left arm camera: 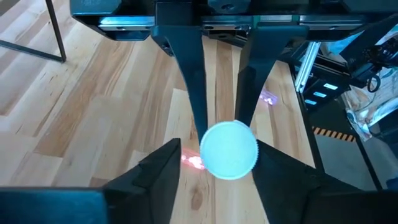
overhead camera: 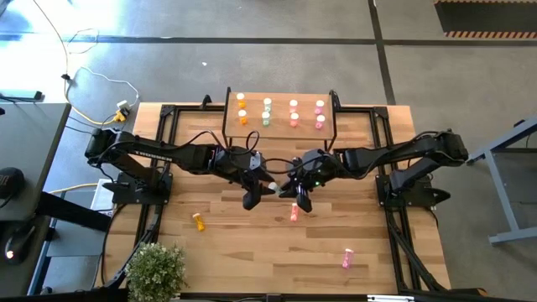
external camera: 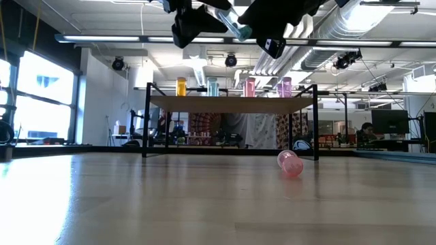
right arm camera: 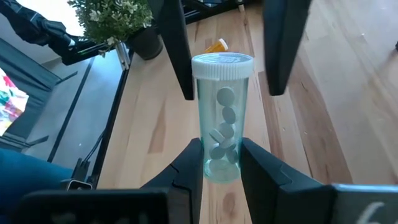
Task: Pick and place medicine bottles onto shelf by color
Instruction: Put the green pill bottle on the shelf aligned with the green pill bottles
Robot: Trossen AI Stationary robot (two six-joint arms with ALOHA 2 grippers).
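1. The right gripper [right arm camera: 221, 165] is clamped on the base of a pale green, white-capped pill bottle [right arm camera: 222, 115], held above mid-bench.
2. The left gripper [left arm camera: 217, 163] stands apart around its cap [left arm camera: 228, 149].
3. The light-wood shelf [overhead camera: 281, 133] carries eight bottles; three lie on the bench [overhead camera: 252, 243].
4. Only the right wrist view shows the pills inside.

Daylight floods the low view from windows [external camera: 41, 88] left of the shelf [external camera: 231, 103], which shows backlit and dark. The bench [external camera: 136, 204] glares pale there. Near the shelf, the overhead view stays evenly lit, with soft shadows.
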